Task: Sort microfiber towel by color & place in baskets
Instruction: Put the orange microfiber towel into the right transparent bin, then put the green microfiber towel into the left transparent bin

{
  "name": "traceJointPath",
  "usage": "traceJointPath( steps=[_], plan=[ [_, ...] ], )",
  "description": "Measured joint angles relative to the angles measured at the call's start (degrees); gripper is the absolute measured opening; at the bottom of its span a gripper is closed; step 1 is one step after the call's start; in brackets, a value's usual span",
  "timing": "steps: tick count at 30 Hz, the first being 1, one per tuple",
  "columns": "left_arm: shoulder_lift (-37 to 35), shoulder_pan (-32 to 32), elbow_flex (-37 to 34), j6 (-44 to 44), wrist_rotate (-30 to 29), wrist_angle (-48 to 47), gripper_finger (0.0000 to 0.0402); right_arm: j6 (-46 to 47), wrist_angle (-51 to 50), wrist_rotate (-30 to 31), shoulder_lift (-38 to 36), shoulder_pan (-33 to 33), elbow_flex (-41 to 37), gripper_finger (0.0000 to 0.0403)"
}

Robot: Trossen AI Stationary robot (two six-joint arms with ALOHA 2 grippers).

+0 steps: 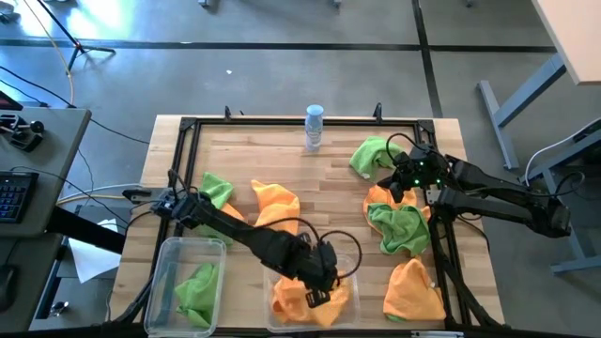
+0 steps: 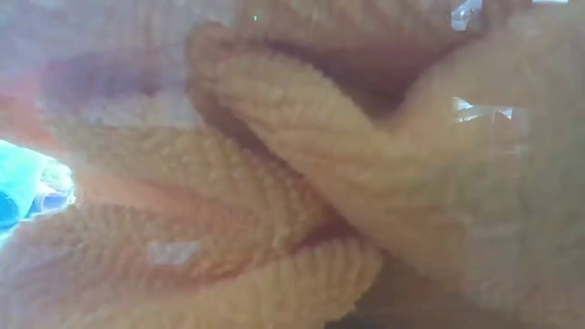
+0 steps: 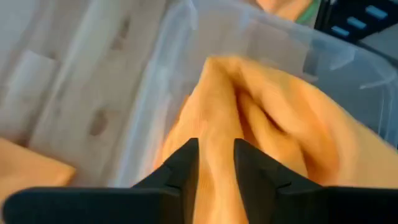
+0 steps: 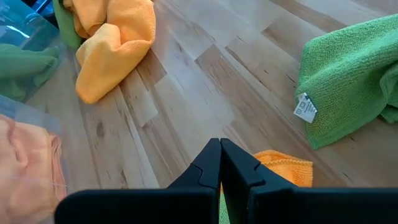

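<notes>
We're hovering the left gripper (image 1: 317, 297), fingers slightly parted astride an orange towel (image 1: 291, 299) fold, in the wider bin (image 1: 272, 319) at table's 6 o'clock; right gripper (image 1: 395, 193) is idling shut at 3 o'clock.

Towels: bright green (image 1: 374, 155) and orange (image 1: 276, 204), plain, with a nubby weave; one green towel carries a small white tag (image 4: 305, 107). Baskets: clear, colourless, one holding green (image 1: 197, 286), the other (image 1: 282, 324) orange. Table (image 1: 329, 178): pale wood planks with a black frame; arms and grippers black; bottle (image 1: 313, 127) clear.
</notes>
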Motion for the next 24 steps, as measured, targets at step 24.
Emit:
traceJointPath(
  steps=[24],
  plan=[
    [-13.46, 2.75, -0.62, 1.54, -16.67, -18.12, 0.0089, 0.26, 0.72, -0.03, 0.00, 0.00, 0.00, 0.0000]
  ],
)
